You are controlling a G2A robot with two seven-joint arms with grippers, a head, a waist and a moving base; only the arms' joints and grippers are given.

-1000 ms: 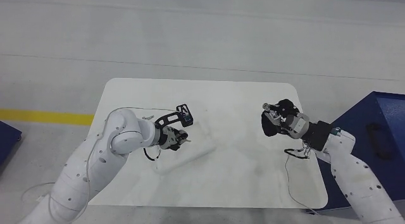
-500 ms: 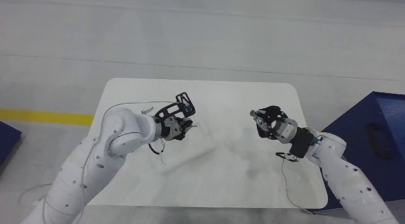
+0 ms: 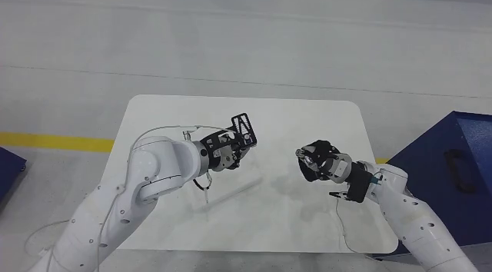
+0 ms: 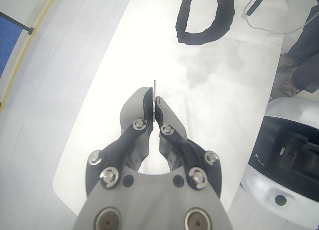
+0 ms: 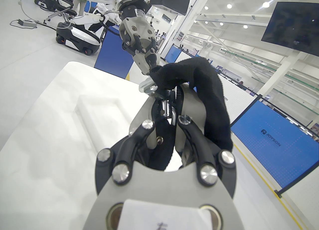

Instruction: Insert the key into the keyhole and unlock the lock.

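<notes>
My left gripper (image 4: pixel 154 96) is shut on a thin flat key (image 4: pixel 154 86), seen edge-on and sticking out past the fingertips. In the top view this gripper (image 3: pixel 231 151) hovers over the middle of the white table (image 3: pixel 284 118). My right gripper (image 5: pixel 169 106) is shut on the lock (image 5: pixel 166 110), a metal body with a loop in a black fabric sleeve (image 5: pixel 209 83). The lock's round silver face (image 5: pixel 147 87) points at the left gripper (image 5: pixel 147 62), whose tip is close to it. From the top, the lock (image 3: pixel 310 157) faces left, a short gap from the key.
The black sleeve loop (image 4: pixel 199 36) hangs down below the right gripper toward the table. A white cable (image 4: pixel 261 26) trails from the right arm. A low white tray (image 5: pixel 99 108) lies on the table. A blue panel (image 3: pixel 461 157) stands off the table's right edge.
Both arms have closed in over the table's middle: the left gripper with the key moved right, the right gripper with the lock moved left. The gap between them has shrunk.
</notes>
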